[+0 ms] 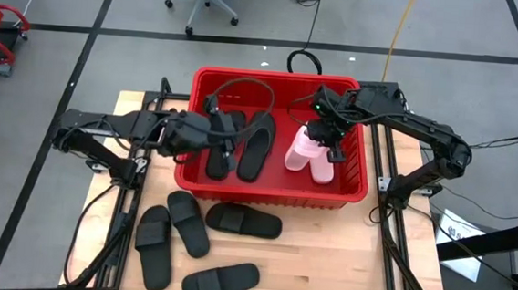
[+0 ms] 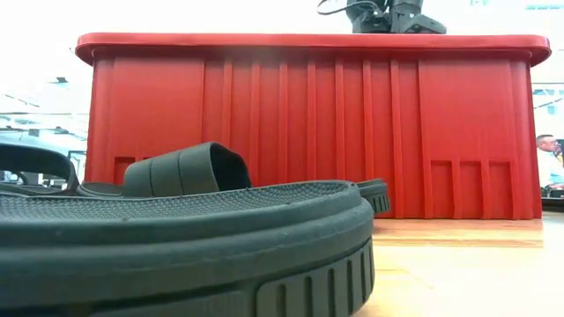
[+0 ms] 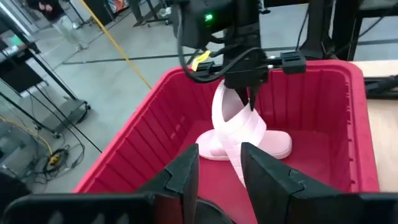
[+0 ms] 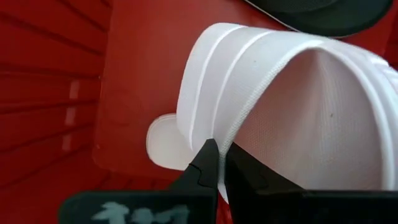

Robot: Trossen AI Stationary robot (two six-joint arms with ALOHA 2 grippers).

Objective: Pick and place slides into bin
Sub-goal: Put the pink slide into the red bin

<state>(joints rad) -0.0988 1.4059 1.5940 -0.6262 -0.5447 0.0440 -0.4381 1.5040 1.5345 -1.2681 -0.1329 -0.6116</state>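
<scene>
Right pincer (image 1: pixel 335 151) grips a pink slide (image 1: pixel 306 153) in the bin (image 1: pixel 274 194) on the wooden table (image 1: pixel 324 259); left pincer (image 1: pixel 226 134) wide.

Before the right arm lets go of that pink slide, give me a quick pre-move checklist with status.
1. Right end effector shut on the pink slide's strap: ok.
2. Held slide is over the inside of the red bin, not its rim: ok.
3. Drop spot: a second pink slide already lies on the bin floor under it; the held one will probably land beside it, on its left: ok.
4. Left end effector open, over the two black slides at the bin's other side, apart from the right arm: ok.
5. Remaining work: four black slides lie on the table in front of the bin: not ok.
6. Whether the held slide touches the bin floor: cannot tell.
</scene>
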